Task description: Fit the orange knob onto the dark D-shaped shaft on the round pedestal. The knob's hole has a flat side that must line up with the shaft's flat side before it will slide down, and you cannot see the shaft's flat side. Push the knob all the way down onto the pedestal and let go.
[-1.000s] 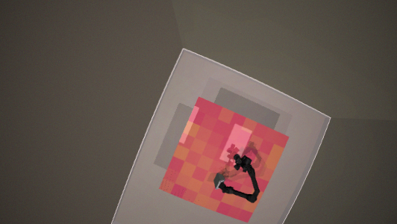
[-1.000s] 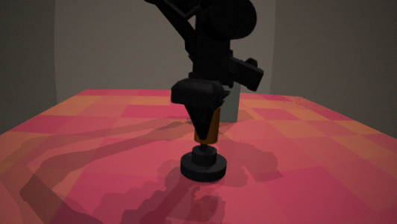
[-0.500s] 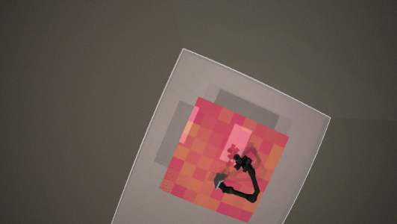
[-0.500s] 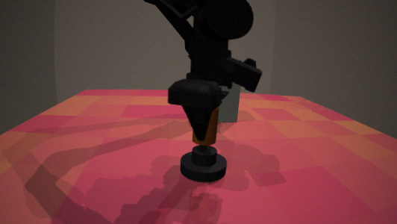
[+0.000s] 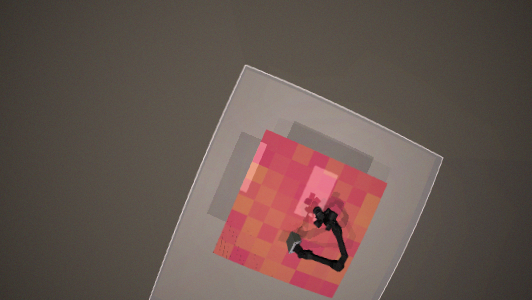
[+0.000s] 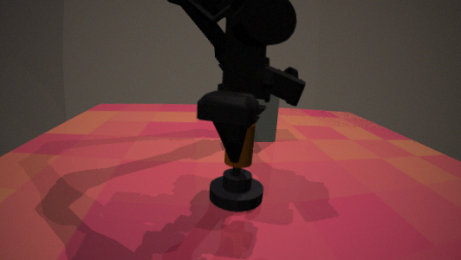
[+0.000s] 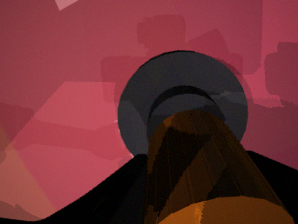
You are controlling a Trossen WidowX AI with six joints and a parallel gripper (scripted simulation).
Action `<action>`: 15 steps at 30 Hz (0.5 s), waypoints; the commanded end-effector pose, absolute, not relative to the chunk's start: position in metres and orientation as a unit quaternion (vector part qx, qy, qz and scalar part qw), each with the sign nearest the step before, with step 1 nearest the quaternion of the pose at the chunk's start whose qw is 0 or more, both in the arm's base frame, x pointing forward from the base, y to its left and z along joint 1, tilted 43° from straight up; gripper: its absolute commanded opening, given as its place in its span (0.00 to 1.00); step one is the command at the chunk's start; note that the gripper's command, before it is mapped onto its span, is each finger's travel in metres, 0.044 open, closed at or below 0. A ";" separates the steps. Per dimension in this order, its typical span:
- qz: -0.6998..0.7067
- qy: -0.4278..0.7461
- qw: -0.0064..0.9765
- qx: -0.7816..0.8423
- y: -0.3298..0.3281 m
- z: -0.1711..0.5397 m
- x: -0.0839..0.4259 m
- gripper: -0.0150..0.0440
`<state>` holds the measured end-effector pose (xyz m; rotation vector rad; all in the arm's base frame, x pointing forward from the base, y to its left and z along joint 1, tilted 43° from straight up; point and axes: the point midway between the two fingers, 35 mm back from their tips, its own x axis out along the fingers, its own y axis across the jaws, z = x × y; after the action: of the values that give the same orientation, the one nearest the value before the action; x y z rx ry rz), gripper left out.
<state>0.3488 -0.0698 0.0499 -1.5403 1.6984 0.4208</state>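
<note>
The orange knob (image 6: 248,145) (image 7: 186,165) is a tall cylinder, leaning slightly in the exterior view. My gripper (image 6: 236,157) (image 7: 194,162) is shut on it, with one black finger covering much of its near side. The round dark pedestal (image 6: 236,198) (image 7: 134,107) stands on the checkered surface below, with a narrower raised step. A short length of the dark shaft (image 6: 236,172) shows between this step and the knob's lower end. Whether the shaft's tip is inside the hole is hidden. The knob hides the shaft in the wrist view.
A grey-green block (image 6: 269,126) (image 5: 293,242) stands behind the gripper, at the arm's base. The black arm (image 5: 344,247) bends around over the pink and orange checkered mat (image 5: 272,195) (image 6: 377,217). Arm shadows fall around the pedestal. The mat lies on a pale table (image 5: 250,95).
</note>
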 end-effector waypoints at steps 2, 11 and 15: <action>0.192 0.660 0.370 -0.624 -0.067 0.051 0.349 0.25; 0.233 0.647 0.331 -0.646 -0.068 0.051 0.348 0.25; 0.233 0.647 0.331 -0.646 -0.069 0.051 0.348 0.25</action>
<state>0.3472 -0.0687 0.0489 -1.6826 1.6991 0.6082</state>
